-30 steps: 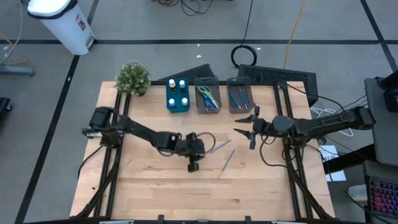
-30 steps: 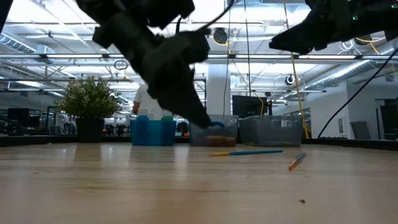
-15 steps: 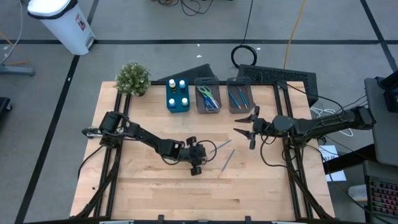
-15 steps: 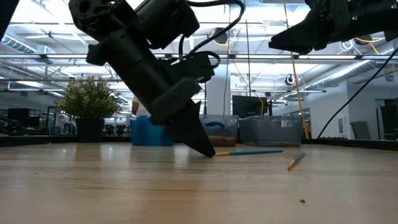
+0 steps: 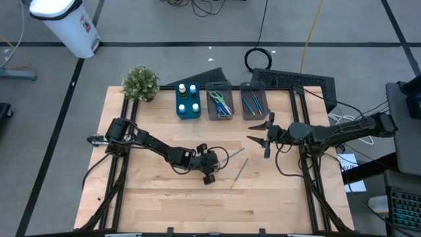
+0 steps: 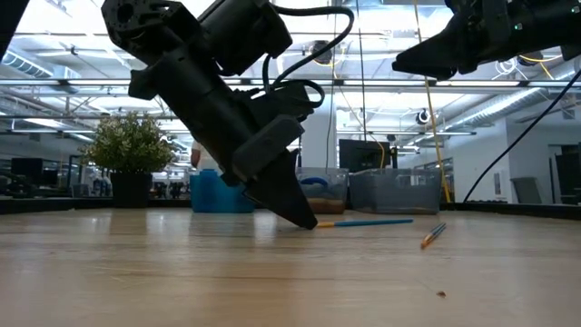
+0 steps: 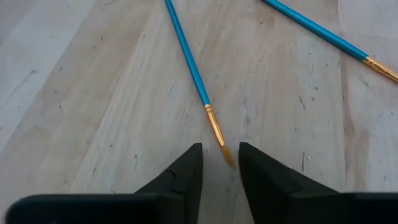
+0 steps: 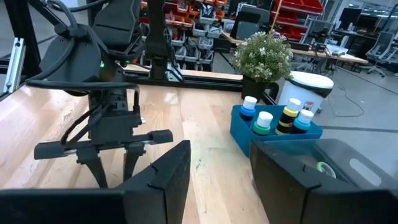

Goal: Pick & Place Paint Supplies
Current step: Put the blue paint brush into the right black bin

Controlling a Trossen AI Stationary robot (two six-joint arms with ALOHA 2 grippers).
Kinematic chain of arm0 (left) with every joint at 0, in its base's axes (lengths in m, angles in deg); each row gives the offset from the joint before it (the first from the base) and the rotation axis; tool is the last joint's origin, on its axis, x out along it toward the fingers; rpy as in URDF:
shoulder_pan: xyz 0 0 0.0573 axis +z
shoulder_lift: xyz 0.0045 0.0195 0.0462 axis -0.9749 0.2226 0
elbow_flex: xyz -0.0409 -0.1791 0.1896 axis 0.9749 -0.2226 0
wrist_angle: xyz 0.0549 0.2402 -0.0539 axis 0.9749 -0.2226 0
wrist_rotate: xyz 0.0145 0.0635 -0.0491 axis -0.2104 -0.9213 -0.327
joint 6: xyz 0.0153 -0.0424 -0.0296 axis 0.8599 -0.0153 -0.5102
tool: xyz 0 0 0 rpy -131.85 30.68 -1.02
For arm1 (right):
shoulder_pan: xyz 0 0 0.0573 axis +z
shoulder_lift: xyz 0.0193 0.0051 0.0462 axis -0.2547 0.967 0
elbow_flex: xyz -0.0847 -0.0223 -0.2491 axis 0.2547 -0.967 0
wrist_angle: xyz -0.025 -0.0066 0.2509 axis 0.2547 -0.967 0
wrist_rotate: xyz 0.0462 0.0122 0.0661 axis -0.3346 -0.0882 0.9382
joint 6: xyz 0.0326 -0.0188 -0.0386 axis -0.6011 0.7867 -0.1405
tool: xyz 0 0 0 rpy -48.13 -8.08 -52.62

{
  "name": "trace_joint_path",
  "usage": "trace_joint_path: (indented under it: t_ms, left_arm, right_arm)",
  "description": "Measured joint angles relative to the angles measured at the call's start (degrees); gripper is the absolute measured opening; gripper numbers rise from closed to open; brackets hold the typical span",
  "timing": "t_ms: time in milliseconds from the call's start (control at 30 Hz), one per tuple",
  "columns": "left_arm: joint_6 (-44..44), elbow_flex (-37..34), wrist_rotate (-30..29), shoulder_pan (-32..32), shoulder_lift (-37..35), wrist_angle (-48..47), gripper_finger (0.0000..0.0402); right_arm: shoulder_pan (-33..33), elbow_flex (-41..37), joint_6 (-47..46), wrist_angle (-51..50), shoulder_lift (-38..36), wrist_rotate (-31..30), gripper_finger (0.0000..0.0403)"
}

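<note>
A: Brush (image 7: 189,65) number 1, blue handle with a gold ferrule, lies flat on the wooden table (image 5: 151,197), its bristle tip right between the left gripper (image 7: 220,163) fingers!

B: And those fingers?

A: Parted by a narrow gap, straddling the tip, not clamped on it. In the low view the left gripper (image 6: 295,213) is tilted down with its tip at the table surface beside the brush (image 6: 363,222).

B: A 2nd brush?

A: Yes, brush number 2 (image 5: 239,168) lies just beside the 1st, also loose on the wood, near the table's middle.

B: Farther out?

A: At the table's far edge, a blue bin (image 5: 188,108) holds 4 small bottles (image 5: 187,96). Next to it a grey bin (image 5: 220,104) has scissors (image 5: 221,105), and another grey bin (image 5: 253,103) has more brushes. A potted plant (image 5: 140,83) stands at the far left corner.

B: The right arm?

A: The right gripper (image 5: 261,134) hangs above the table near the grey bins, fingers partly open, holding nothing.
</note>
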Motion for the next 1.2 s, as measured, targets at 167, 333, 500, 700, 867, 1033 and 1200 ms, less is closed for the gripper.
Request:
trace_joint_path:
  t_ms: [167,333,500,700,867,1033,1200]
  left_arm:
    - [-2.4,0.2,1.9,0.9,3.0,0.5,0.0032]
    - [-3.4,0.2,3.2,1.8,3.3,0.5,0.0008]
    - [-1.4,0.1,3.4,1.8,2.4,0.0,0.0003]
    - [1.2,-0.3,1.7,1.9,-1.5,-2.6,0.0002]
    - [3.8,-0.6,-3.3,2.1,-6.9,-7.0,0.0001]
    - [4.1,-0.3,-6.5,2.2,-11.5,-11.1,0.0001]
    - [4.2,-0.3,-7.3,2.6,-13.5,-11.8,0.0001]
  right_arm:
    - [0.0,0.0,-0.3,0.1,0.0,0.0,0.0155]
    - [0.0,0.0,-0.4,0.1,0.0,0.0,0.0155]
    - [0.0,0.0,-0.4,-0.1,0.0,0.0,0.0155]
    - [0.0,0.0,-0.4,-0.1,0.0,0.0,0.0155]
    - [0.0,0.0,-0.4,-0.2,0.0,0.0,0.0155]
    - [0.2,0.0,-0.8,0.1,1.2,0.7,0.0155]
    - [0.9,-0.6,-0.5,3.1,10.7,4.5,0.0176]
